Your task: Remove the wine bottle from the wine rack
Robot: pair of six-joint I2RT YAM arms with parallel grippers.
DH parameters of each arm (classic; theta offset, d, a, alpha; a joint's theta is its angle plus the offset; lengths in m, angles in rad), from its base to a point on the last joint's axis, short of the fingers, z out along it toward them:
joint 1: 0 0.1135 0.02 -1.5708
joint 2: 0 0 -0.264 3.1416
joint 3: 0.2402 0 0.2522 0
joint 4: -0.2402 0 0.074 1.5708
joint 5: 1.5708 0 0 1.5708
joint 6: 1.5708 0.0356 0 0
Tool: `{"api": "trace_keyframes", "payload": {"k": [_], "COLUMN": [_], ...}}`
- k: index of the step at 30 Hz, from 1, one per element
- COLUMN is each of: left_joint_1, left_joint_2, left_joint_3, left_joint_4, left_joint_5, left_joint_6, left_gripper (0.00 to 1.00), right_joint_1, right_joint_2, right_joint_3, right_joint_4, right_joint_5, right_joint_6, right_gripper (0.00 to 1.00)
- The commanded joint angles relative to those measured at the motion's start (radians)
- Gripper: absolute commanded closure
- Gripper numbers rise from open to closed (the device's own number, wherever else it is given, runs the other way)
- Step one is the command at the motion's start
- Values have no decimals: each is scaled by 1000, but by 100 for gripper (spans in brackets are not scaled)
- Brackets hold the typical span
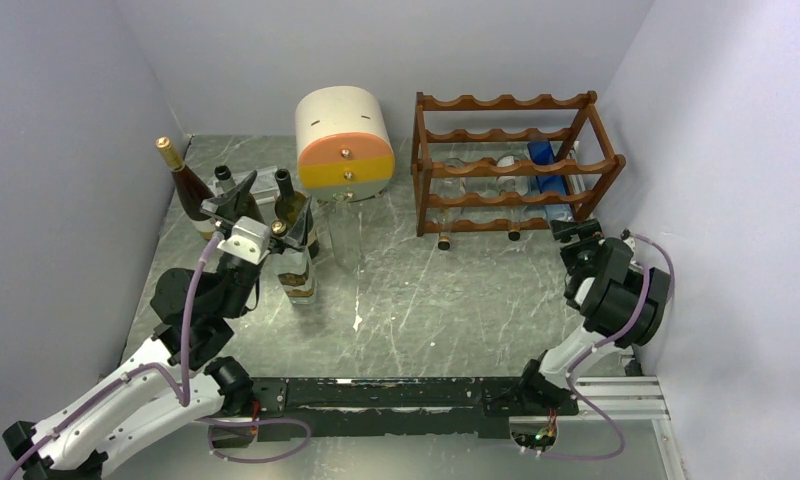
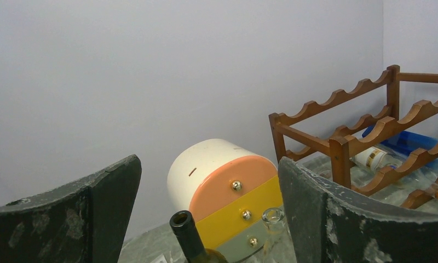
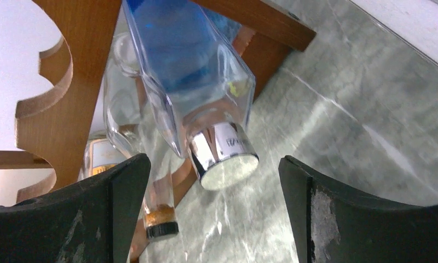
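The dark reddish-brown wine rack [image 1: 516, 165] stands at the back right. Several bottles lie on its lower tiers, among them a blue bottle [image 1: 546, 170] at the right end. In the right wrist view the blue bottle [image 3: 195, 71] points its silver cap [image 3: 225, 156] at me, with a clear bottle with a black cap [image 3: 156, 208] to its left. My right gripper [image 1: 576, 235] is open just in front of the rack's right end; its jaws [image 3: 214, 164] stand wide of the silver cap, not touching it. My left gripper [image 1: 261, 215] is open and empty, high over standing bottles at the left.
A cream-and-orange drawer unit [image 1: 344, 143] stands at the back centre. A brown bottle with a gold cap [image 1: 186, 185], a dark green bottle [image 1: 294, 215] and a clear bottle [image 1: 298, 265] stand at the left. Walls close in on both sides.
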Motion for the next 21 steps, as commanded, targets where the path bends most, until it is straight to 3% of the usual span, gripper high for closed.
{"api": "trace_keyframes", "payload": {"k": [1, 17, 21], "left_joint_1": [6, 6, 6], "left_joint_2": [4, 15, 21], "left_joint_3": [-11, -13, -11], "left_joint_4": [42, 40, 35], "left_joint_5": [3, 10, 11], "left_joint_6": [15, 19, 21], "left_gripper": [2, 2, 2], "right_joint_1": [-8, 23, 43], "right_joint_2": [76, 275, 294], "right_joint_3": [44, 187, 222], "right_joint_4": [198, 258, 205], "right_joint_5": [-57, -75, -53], "right_joint_6": [54, 104, 94], "right_gripper": [7, 3, 3]}}
